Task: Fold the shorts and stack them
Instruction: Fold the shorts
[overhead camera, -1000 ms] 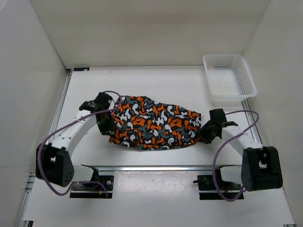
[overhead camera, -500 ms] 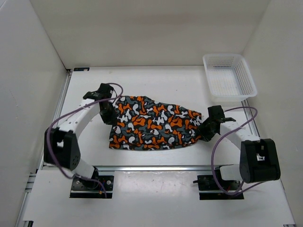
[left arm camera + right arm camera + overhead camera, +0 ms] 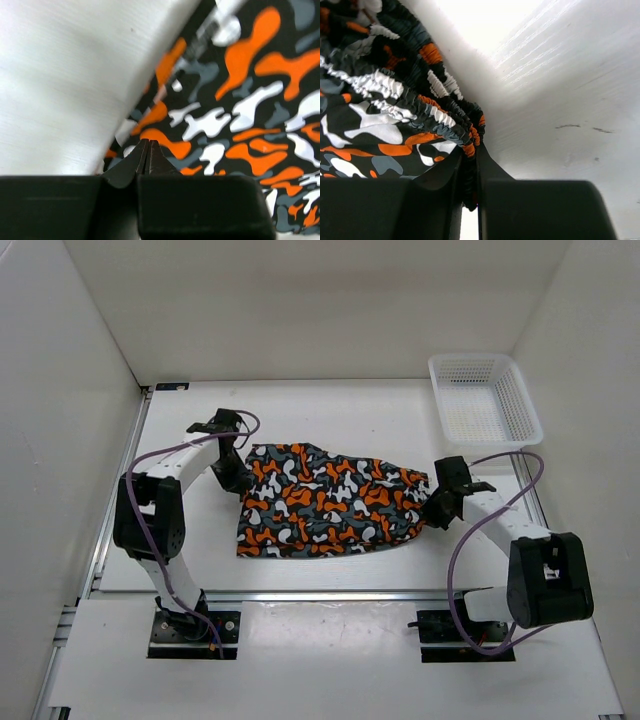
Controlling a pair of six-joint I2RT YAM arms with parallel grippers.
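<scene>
Left gripper [image 3: 241, 483], right gripper [image 3: 431, 514]: jaws pinched together.

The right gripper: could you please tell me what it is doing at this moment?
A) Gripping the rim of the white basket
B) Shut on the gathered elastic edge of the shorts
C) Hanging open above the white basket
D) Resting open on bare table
B: the right wrist view shows the right gripper with its fingers closed on the ruched elastic edge of the shorts, and the top view shows it well apart from the basket.
</scene>
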